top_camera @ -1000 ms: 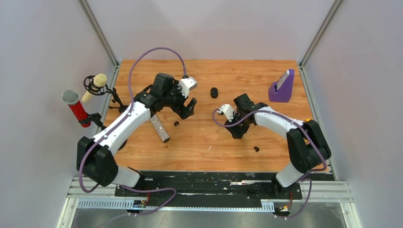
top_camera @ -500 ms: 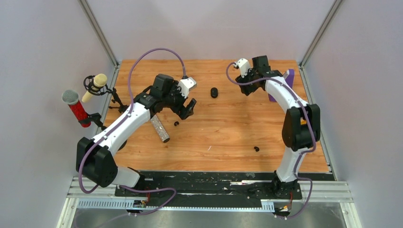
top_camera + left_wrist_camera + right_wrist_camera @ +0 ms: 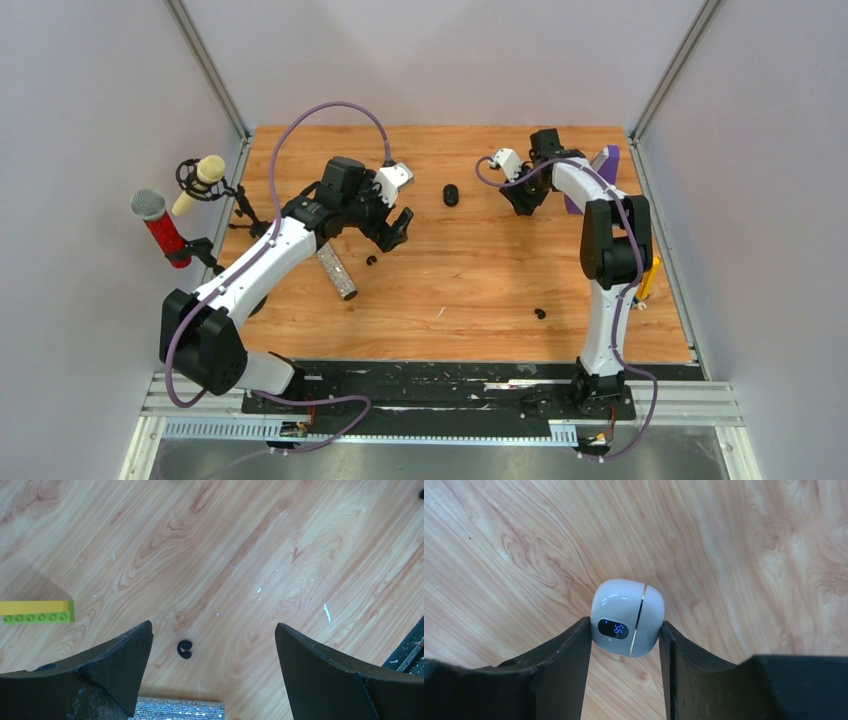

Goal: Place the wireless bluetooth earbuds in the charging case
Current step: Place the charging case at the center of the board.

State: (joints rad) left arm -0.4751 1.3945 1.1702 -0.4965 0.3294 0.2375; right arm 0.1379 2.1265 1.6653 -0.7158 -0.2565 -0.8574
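Note:
In the right wrist view a pale grey charging case (image 3: 626,617) with a gold seam and a small lit display sits closed between my right gripper (image 3: 624,626), shut on it, one finger against each side, above the wood. From above, that gripper (image 3: 522,196) is at the table's far right of centre; the case is hidden there. My left gripper (image 3: 212,630) is open and hangs over a black earbud (image 3: 184,649), which lies on the wood nearer the left finger. From above, this earbud (image 3: 372,261) is just below the left gripper (image 3: 396,226). A second black earbud (image 3: 540,313) lies near the front right.
A black oval case (image 3: 451,194) lies between the two grippers. A glittery silver bar (image 3: 337,270) lies beside the left arm, a green brick (image 3: 37,611) beyond it. A purple stand (image 3: 593,184) is at the back right. Two microphones (image 3: 160,225) stand past the left edge.
The right arm has swung from the middle of the table to the far back, then dropped slightly nearer and left. The left arm and the loose earbuds have not moved.

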